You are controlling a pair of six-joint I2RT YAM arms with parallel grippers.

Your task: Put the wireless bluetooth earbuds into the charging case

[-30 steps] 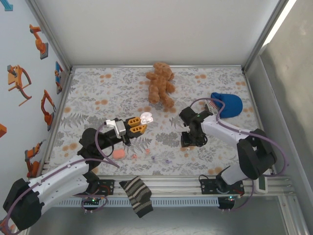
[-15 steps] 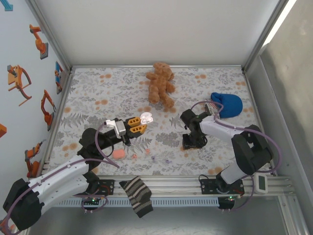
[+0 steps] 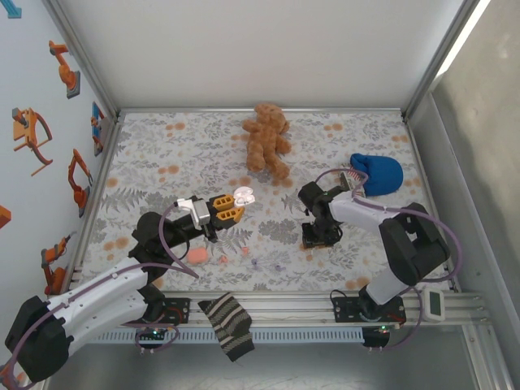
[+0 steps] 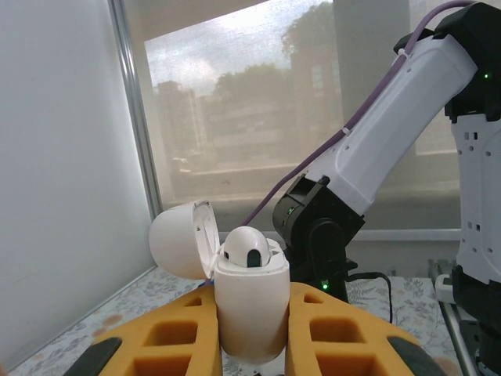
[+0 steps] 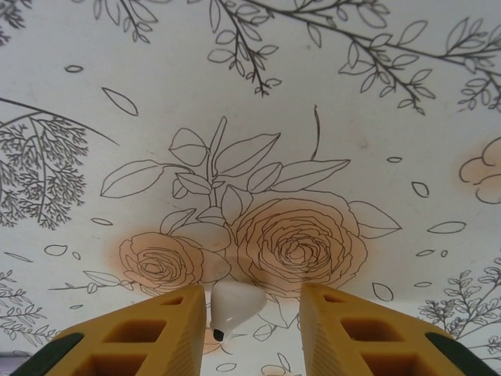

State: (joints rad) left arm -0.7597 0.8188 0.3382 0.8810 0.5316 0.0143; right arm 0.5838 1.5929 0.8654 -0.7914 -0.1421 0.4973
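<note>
Upright white charging case (image 4: 250, 309), lid open, one earbud (image 4: 249, 252) seated inside, clamped by left gripper (image 4: 250, 345), second earbud (image 5: 233, 301) laid on floral tablecloth (image 5: 235, 94) toward near edge, flanked by parted right gripper (image 5: 254, 317)

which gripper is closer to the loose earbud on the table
Right. The right gripper hangs over the earbud, which lies between its jaws; the left gripper is far off to the left, holding the open case.

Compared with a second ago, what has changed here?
The right arm's elbow swung inward; the right end effector stayed low, straddling an earbud. The left end effector kept holding the open case. The teddy stayed put.
</note>
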